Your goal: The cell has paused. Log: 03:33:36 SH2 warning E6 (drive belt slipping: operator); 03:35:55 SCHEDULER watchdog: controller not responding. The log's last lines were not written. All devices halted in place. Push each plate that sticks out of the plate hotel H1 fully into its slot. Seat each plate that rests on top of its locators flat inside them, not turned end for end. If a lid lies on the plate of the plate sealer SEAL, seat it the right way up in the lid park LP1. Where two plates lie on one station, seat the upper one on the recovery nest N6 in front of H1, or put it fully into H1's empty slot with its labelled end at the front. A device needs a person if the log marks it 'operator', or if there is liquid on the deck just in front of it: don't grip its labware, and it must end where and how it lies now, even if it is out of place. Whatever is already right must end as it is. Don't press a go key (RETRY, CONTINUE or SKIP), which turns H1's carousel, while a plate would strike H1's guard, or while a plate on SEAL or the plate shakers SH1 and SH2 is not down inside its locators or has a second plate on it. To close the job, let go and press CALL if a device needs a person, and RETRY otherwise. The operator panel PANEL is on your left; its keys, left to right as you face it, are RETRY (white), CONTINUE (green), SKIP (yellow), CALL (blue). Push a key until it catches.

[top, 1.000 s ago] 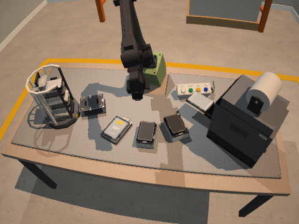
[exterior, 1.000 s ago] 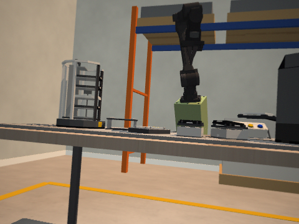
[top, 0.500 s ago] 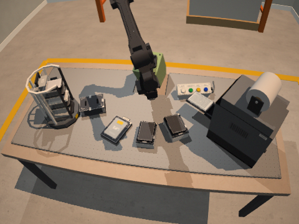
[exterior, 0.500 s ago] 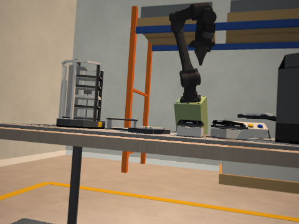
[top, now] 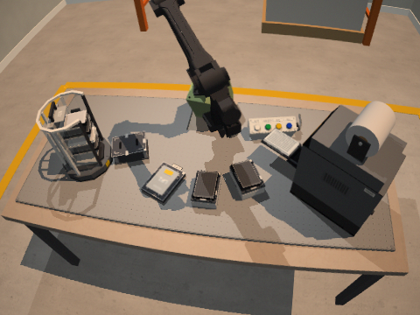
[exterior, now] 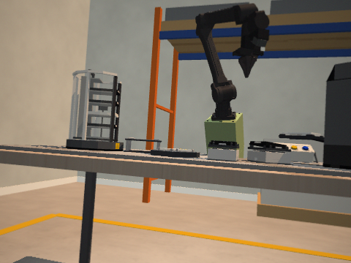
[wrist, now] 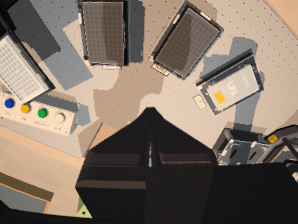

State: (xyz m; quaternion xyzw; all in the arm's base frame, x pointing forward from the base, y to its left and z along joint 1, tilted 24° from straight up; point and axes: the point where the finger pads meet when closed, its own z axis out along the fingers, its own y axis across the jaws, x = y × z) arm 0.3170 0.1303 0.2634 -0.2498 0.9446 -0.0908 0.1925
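Two shakers [top: 206,188], four panel keys [top: 273,126], one tool [exterior: 247,69] pressed together, empty.

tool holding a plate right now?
No: in the exterior view the black tapered tool hangs shut and bare, high above the table's grey perforated deck.

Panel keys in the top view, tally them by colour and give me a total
White key: 1
Green key: 1
Yellow key: 1
Blue key: 1
Total: 4
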